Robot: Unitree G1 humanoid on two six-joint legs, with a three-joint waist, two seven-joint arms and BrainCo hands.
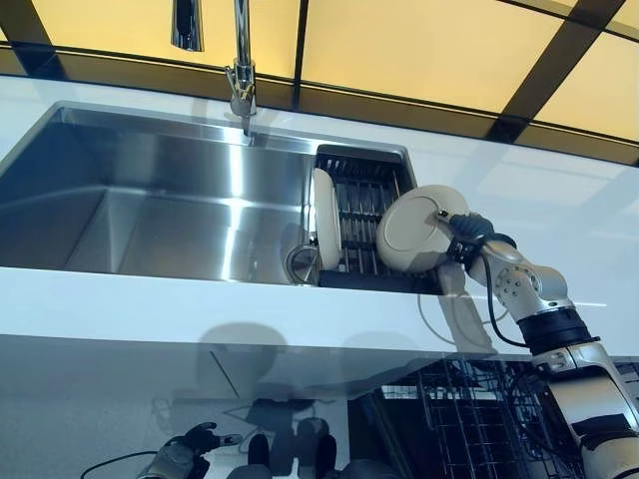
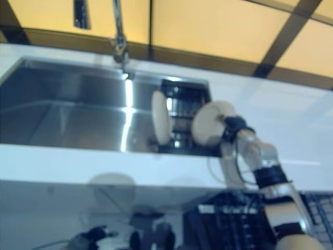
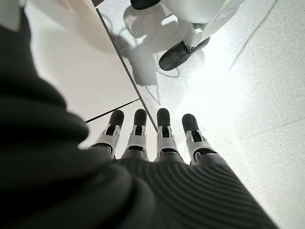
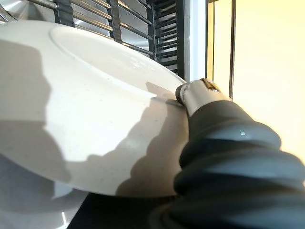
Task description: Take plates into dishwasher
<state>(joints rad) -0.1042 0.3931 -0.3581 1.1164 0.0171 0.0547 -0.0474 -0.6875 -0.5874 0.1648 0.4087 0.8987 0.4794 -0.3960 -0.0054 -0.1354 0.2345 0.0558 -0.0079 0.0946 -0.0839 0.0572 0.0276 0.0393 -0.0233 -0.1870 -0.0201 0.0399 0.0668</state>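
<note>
My right hand (image 1: 469,237) is shut on the rim of a round white plate (image 1: 414,232), which it holds tilted on edge above the right end of the dark dish rack (image 1: 364,195) in the sink. In the right wrist view the thumb (image 4: 198,93) presses on the plate (image 4: 71,109). A second white plate (image 1: 324,220) stands upright at the rack's left side. My left hand (image 1: 185,454) hangs low below the counter, and its fingers (image 3: 162,133) are straight above the floor, holding nothing.
The steel sink (image 1: 150,200) with its faucet (image 1: 242,70) lies left of the rack. A white counter edge (image 1: 200,304) runs across the front. Below it on the right, the wire dishwasher basket (image 1: 469,419) shows. Yellow wall panels are behind.
</note>
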